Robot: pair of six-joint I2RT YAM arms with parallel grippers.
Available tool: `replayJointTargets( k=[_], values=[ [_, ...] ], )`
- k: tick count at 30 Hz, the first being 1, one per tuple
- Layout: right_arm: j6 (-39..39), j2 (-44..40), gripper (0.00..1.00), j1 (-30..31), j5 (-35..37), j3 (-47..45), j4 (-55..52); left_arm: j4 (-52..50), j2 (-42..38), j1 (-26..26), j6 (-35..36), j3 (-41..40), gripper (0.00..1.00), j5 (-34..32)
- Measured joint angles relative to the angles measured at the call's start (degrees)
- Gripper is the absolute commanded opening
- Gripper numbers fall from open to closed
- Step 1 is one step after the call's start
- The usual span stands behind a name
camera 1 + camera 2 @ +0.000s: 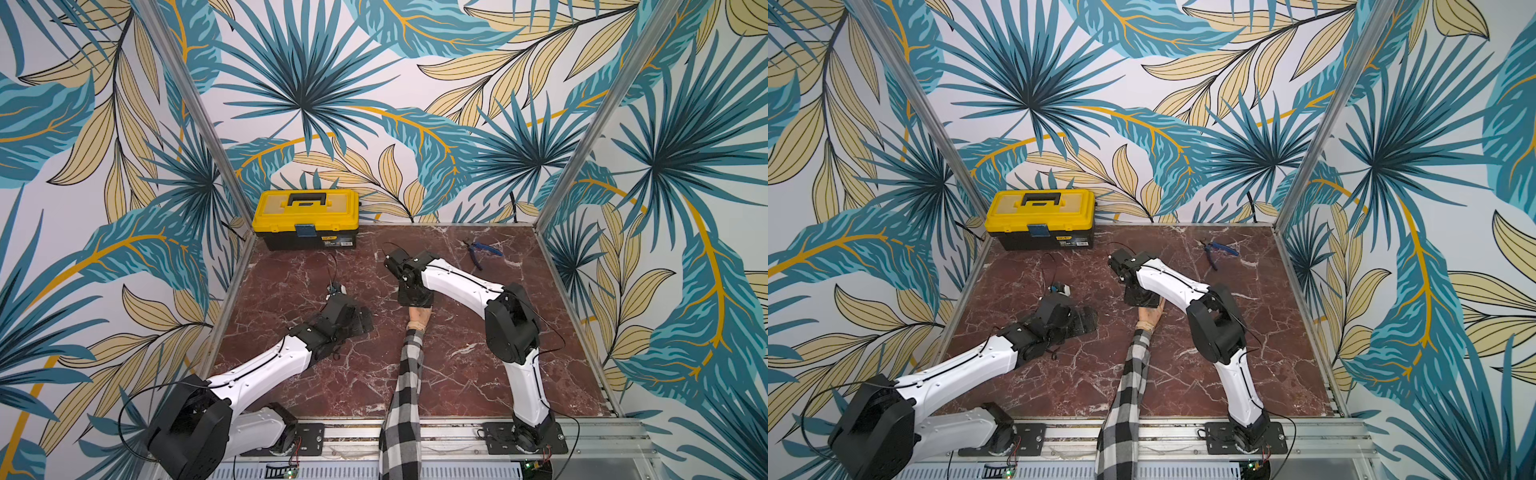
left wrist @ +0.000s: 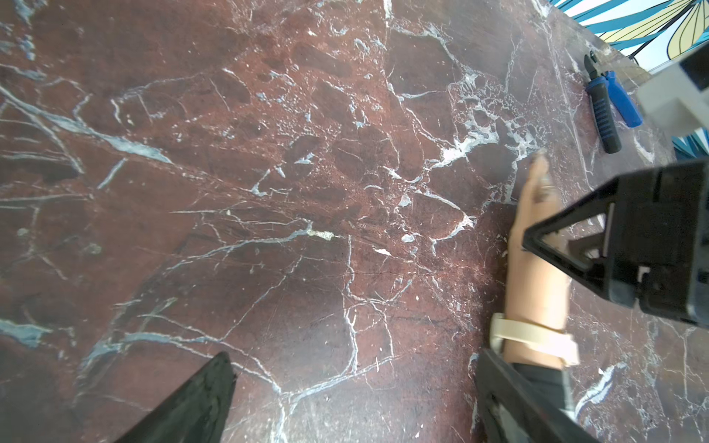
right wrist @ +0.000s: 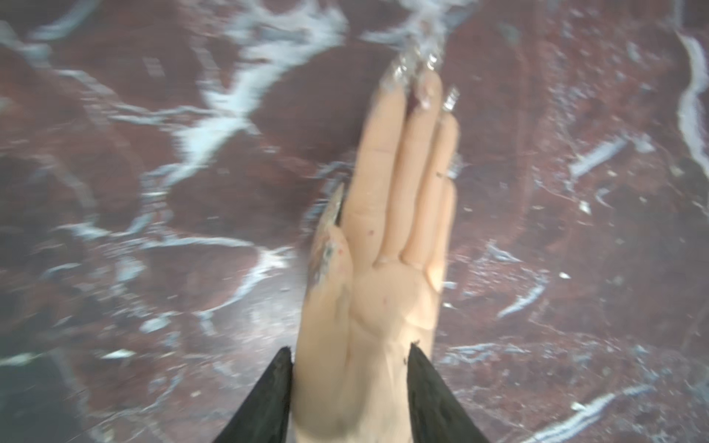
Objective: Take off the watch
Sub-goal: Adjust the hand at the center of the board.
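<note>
A person's hand (image 3: 383,268) lies palm up on the red marble table (image 1: 291,374), on an arm in a black-and-white plaid sleeve (image 1: 405,399). The watch (image 2: 533,335) is a beige strap round the wrist, seen in both top views (image 1: 417,325) (image 1: 1147,325); its case is not clearly visible. My right gripper (image 3: 350,349) hangs over the palm, jaws partly open, one finger on each side of the heel of the hand. My left gripper (image 2: 353,383) stands wide open and empty to the left of the wrist (image 1: 357,322). One of its fingers (image 2: 510,402) is close beside the strap.
A yellow and black toolbox (image 1: 306,218) stands shut at the back left of the table. Blue-handled pliers (image 1: 482,251) lie at the back right, also in the left wrist view (image 2: 610,107). Leaf-patterned walls close in the table on three sides.
</note>
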Motion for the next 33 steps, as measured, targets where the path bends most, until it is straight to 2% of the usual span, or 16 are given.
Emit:
replayJointTargets(
  k=[4,8,10,12,17,21,25,33],
  values=[
    [0.26,1.36,0.53,1.60,-3.41,3.45,0.87,0.00,0.44,0.42,-0.13,0.00,0.99,0.83],
    [0.61,0.94,0.60,1.99,-6.73,3.87,2.58,0.00,1.88,0.70,0.31,0.22,0.99,2.51],
    [0.52,-0.39,0.66,1.90,-7.37,2.84,3.58,-0.04,2.75,0.87,0.90,0.61,0.99,3.87],
    [0.22,-3.78,0.77,1.62,-7.89,-0.42,5.16,-0.04,3.76,1.03,1.62,1.31,1.00,5.51],
    [0.92,-15.80,0.98,-0.81,-9.88,-13.81,10.62,-0.07,4.68,1.70,2.84,2.60,0.99,8.74],
    [1.68,-21.09,0.99,-3.89,-11.89,-24.00,15.56,-0.09,5.31,2.14,3.30,4.04,1.00,10.12],
    [2.16,-22.47,1.00,-5.57,-14.78,-32.06,21.00,-0.09,6.93,2.45,3.58,5.99,1.00,10.60],
    [5.90,-22.62,0.99,-8.04,-22.71,-42.36,36.15,-0.04,10.51,2.75,3.17,8.52,0.99,11.96]
  ],
)
